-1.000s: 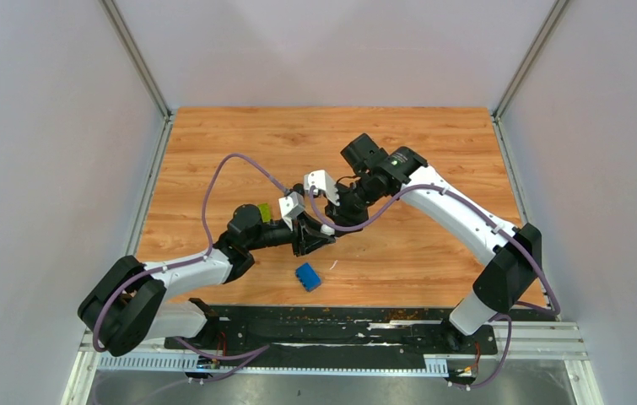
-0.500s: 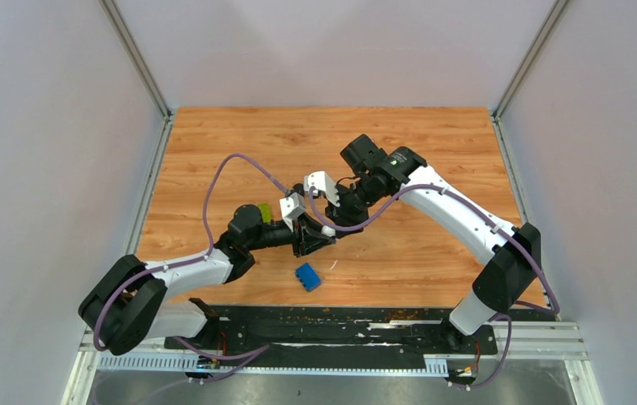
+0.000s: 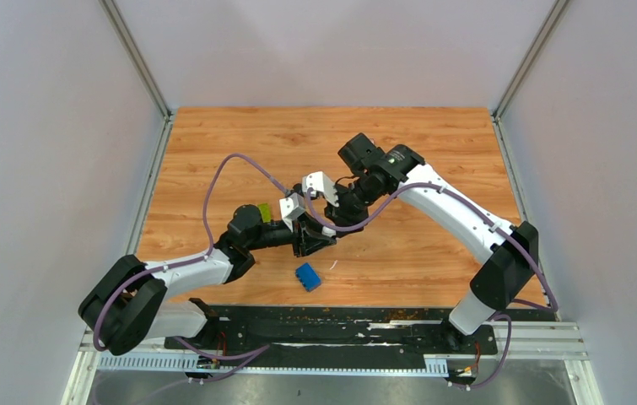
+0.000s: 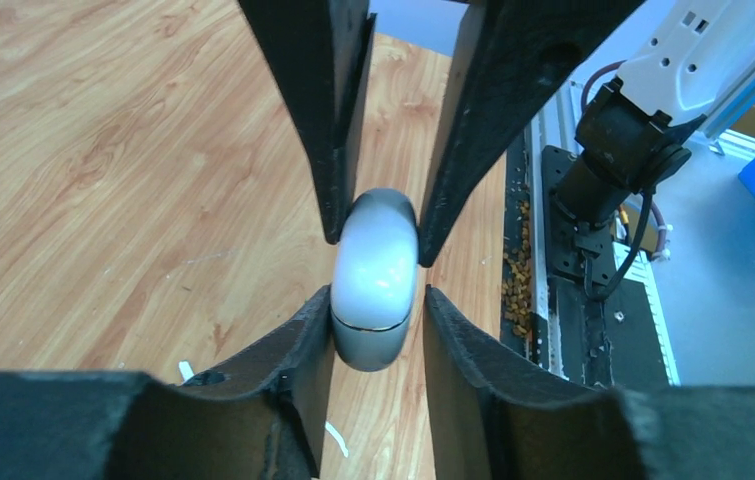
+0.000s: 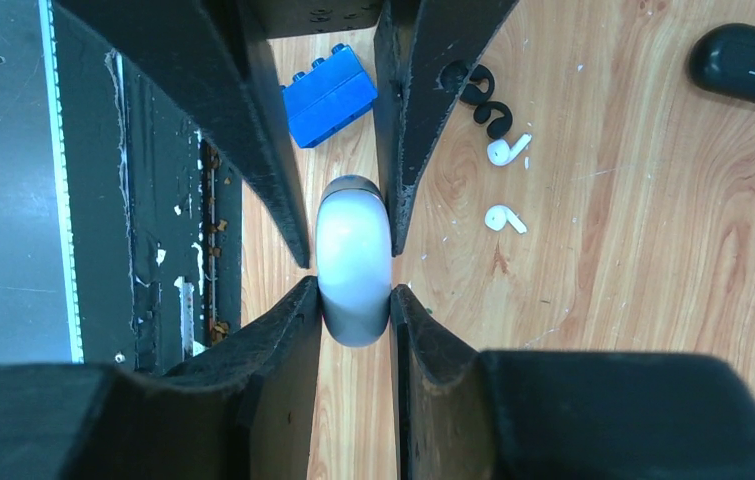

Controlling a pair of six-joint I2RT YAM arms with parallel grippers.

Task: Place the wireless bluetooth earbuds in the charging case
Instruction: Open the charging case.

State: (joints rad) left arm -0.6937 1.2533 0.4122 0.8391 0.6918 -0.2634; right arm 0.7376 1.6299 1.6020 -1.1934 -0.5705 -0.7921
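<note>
Both arms meet over the middle of the counter (image 3: 433, 143), and what a sight: they share one object. The left tool (image 4: 376, 305) is at one end of the white charging case (image 5: 353, 235), its two fingers around the rounded sides but not yet closed tight. The right tool (image 5: 353, 292) is pinching the same case from the opposite end, fingertips facing the left's, nearly tip to tip. The case sits upright between the four fingers, held up off the wood, with a thin seam line running across it in the left wrist view. It looks closed.

Now the buds! In the right wrist view they lie down on the counter, off to one side of the gripped case and not touching either tool. The black earbuds (image 5: 496, 120) sit together, curled against each other, one partly tucked behind a finger of the left tool. Just beside them lies one white earbud (image 5: 506, 149), and a second white earbud (image 5: 503, 218) rests a little further along. None of them is in the case.

A black case (image 5: 748, 62) lies well apart from the buds, shut, at the corner of that view. A blue block (image 3: 307, 276) sits near the front edge, with a small white scrap (image 3: 332, 264) beside it.
</note>
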